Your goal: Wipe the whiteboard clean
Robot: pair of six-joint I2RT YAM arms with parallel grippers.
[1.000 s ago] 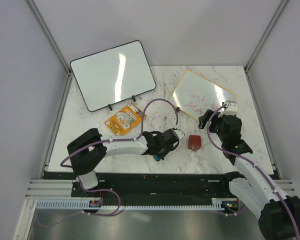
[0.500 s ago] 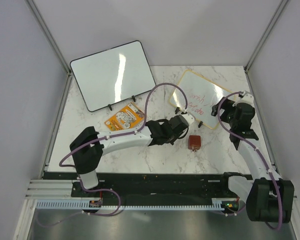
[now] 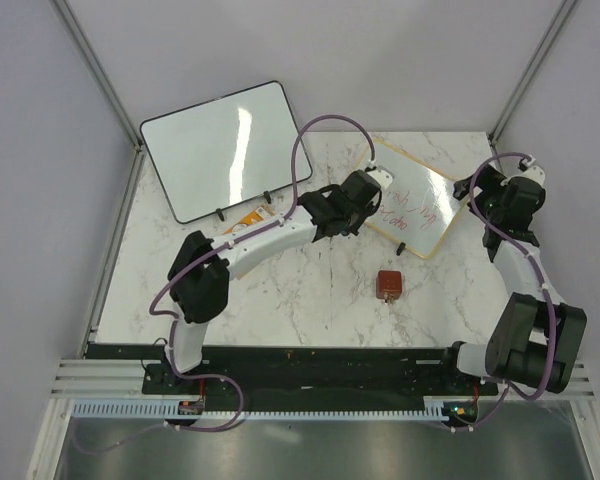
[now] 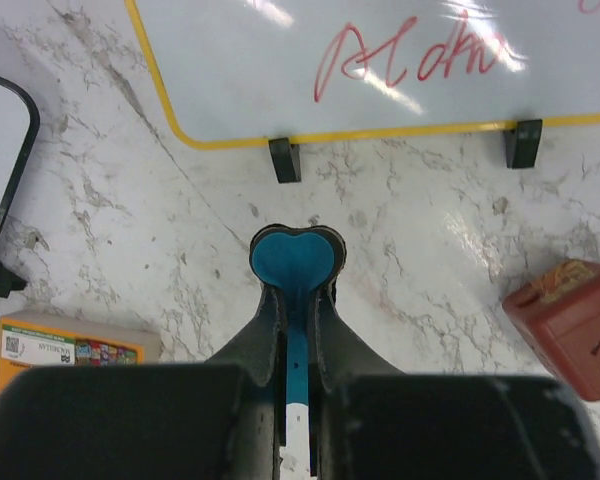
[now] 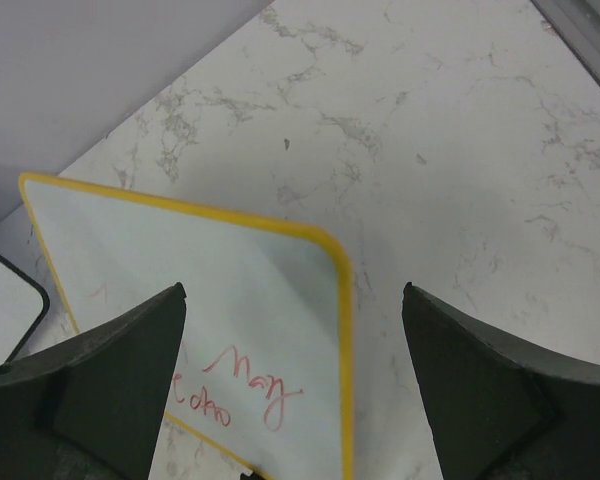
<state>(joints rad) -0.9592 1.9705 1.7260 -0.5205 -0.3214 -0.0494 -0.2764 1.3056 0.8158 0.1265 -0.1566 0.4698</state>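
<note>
The small whiteboard (image 3: 420,208) with a yellow frame and red handwriting stands on black clip feet at the back right of the table. It also shows in the left wrist view (image 4: 280,70) and in the right wrist view (image 5: 230,300). My left gripper (image 3: 372,192) is over the board's left end and is shut on a blue heart-shaped eraser (image 4: 297,258), which is held just in front of the board's lower edge. My right gripper (image 3: 477,192) is open at the board's right end. In the right wrist view it (image 5: 294,292) straddles the board's right corner without touching it.
A larger black-framed blank whiteboard (image 3: 225,148) stands at the back left. An orange card (image 3: 248,216) lies partly under my left arm. A red-brown block (image 3: 388,284) sits in front of the small board and also shows in the left wrist view (image 4: 570,325).
My left arm has swung back and right, carrying the eraser from the table's middle to the small board. My right arm has moved back and right to the board's right end.
</note>
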